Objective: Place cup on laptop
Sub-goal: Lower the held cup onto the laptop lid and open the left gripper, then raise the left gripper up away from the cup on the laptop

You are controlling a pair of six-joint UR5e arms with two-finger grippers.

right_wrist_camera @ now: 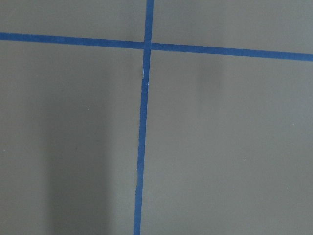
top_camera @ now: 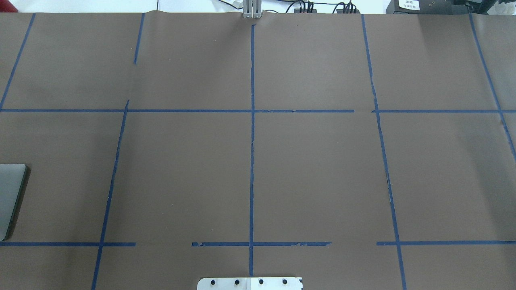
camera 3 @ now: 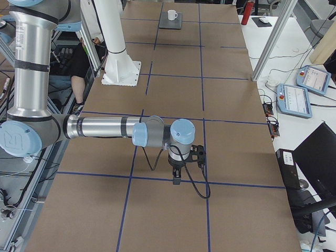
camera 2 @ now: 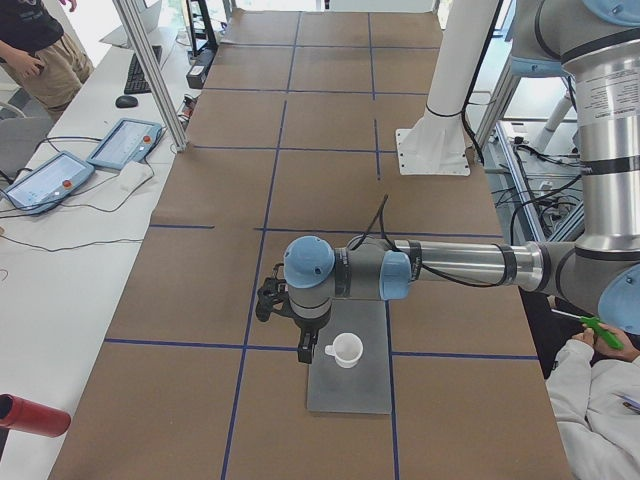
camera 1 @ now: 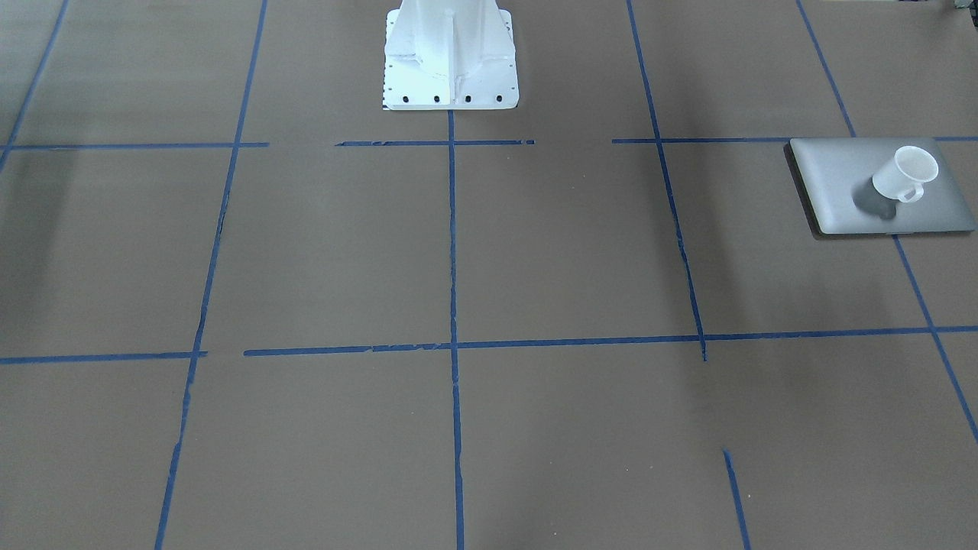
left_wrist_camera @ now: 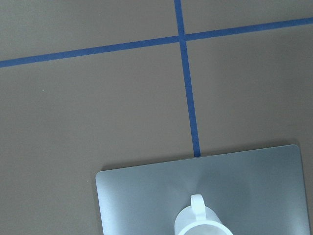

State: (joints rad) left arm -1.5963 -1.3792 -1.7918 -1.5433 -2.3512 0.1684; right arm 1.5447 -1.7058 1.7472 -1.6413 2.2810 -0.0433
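Left gripper [camera 2: 304, 350] hangs pointing down from the near arm in the left side view, just beside the handle of the small white tapered cup [camera 2: 346, 349] and over the edge of the flat silver-grey rectangular laptop [camera 2: 350, 392]; only that side view shows it, so whether its jaws are apart or together cannot be told, and nothing is seen in them; the right gripper [camera 3: 176, 179] points down over the brown paper-covered table [camera 1: 344, 252] near a crossing of the blue tape lines [camera 1: 452, 252], well apart from both objects, and its jaws too cannot be judged (it appears in the right side view alone); the cup [camera 1: 905, 174] stands upright on the laptop's [camera 1: 833, 191] lid, roughly in the middle, open mouth up; in the left wrist view the cup [left_wrist_camera: 200, 223] is cut off by the bottom edge, only its handle and part of its rim showing on the laptop [left_wrist_camera: 146, 196]; the overhead view catches just a strip of the laptop [top_camera: 10, 193] at its left border, with the cup out of frame; the lid's middle lies under the cup and its shadow, so any marking there is hidden; the right wrist view shows only table and tape.
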